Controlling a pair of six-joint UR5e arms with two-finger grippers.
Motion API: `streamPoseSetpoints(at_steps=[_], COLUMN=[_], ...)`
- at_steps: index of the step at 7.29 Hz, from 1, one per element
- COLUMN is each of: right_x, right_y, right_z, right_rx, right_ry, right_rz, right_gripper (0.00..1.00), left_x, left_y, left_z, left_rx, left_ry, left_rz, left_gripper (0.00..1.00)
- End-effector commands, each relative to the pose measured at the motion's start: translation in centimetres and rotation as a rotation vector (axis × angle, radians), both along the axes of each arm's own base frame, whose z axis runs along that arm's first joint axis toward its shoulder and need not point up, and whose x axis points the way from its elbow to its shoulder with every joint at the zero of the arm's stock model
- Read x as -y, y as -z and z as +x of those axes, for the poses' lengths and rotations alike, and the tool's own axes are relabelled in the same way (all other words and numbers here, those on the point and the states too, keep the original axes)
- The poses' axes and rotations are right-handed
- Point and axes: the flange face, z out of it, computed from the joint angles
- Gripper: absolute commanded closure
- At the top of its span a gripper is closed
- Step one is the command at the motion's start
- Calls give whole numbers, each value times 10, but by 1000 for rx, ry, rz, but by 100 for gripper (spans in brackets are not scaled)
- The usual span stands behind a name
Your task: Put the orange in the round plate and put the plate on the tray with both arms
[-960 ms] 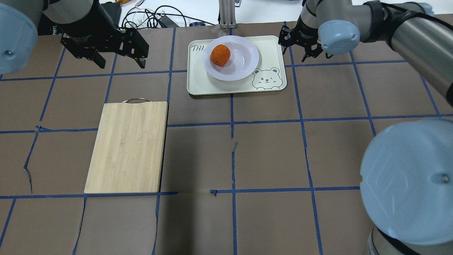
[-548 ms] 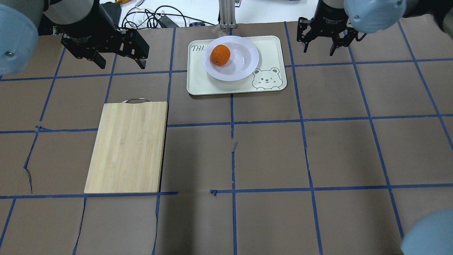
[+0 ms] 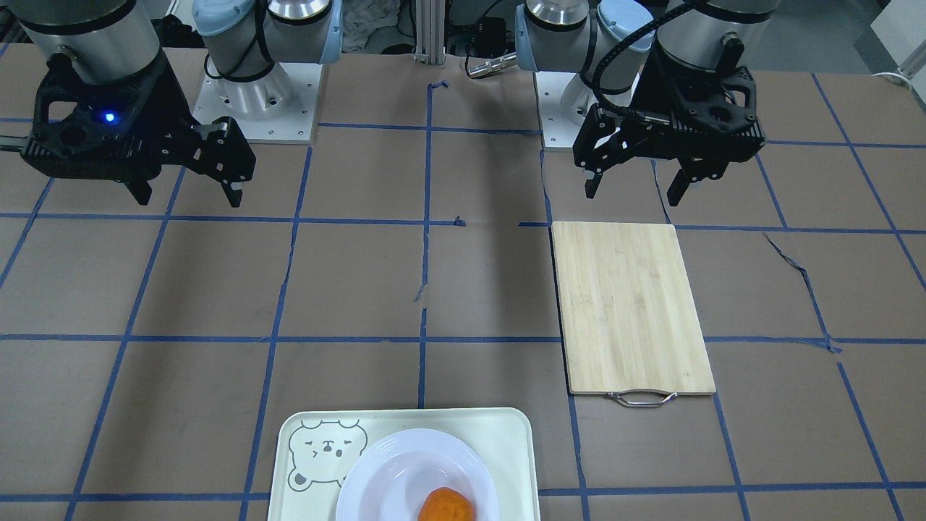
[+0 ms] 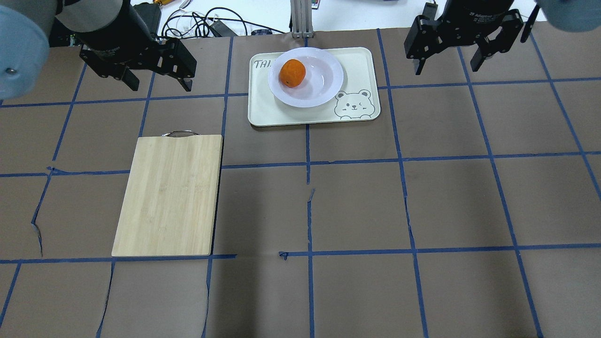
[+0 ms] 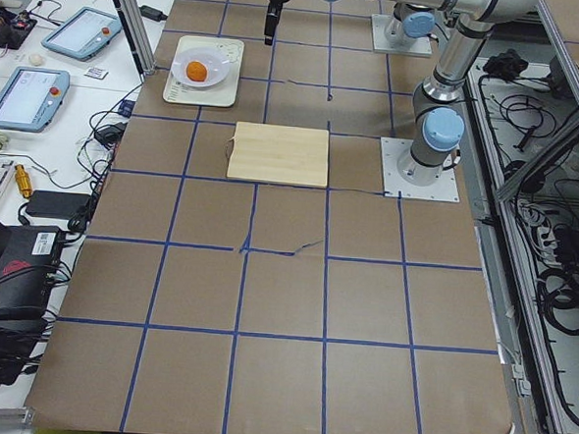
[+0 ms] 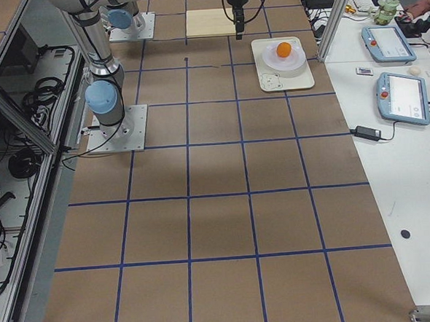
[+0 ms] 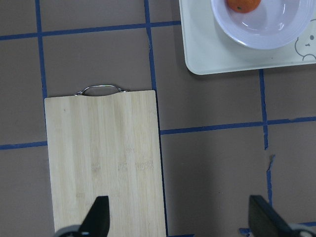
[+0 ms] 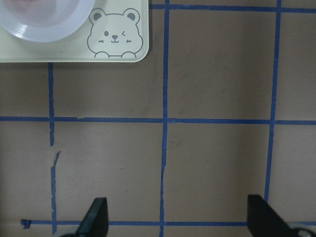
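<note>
The orange (image 4: 292,73) lies in the left half of the white round plate (image 4: 324,80). That plate rests on the cream tray (image 4: 263,112), whose bear face is at its near right corner. My left gripper (image 4: 160,84) hangs open and empty, left of the tray and above the table. My right gripper (image 4: 446,70) is also open and empty, off to the tray's right. In the front-facing view the orange (image 3: 445,506), plate (image 3: 391,470) and tray (image 3: 506,434) sit at the bottom edge, far from both grippers. The left wrist view catches the orange (image 7: 243,4) at its top edge.
A bamboo cutting board (image 4: 169,195) with a metal handle lies on the left of the brown table, below my left gripper. Blue tape lines grid the table. Cables and devices lie beyond the far edge (image 4: 206,23).
My right gripper has drawn away from the tray's right edge, moving right and turning square to the table. The left gripper, orange, plate and tray have stayed put.
</note>
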Motion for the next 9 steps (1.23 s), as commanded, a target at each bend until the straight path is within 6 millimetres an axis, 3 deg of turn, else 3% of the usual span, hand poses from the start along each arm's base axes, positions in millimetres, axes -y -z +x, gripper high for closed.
streamPoseSetpoints(at_steps=[1,9], right_x=[-9,-10], right_y=[14,15], right_z=[0,1], right_rx=[1,6], right_ry=[-60,-56], right_rz=[21,23], right_gripper=[0,0], left_x=[1,-1], left_y=[-1,-3], left_z=[3,2], left_rx=[0,1], left_ry=[-5,-5], left_rz=[-3,-6], left_gripper=[0,0])
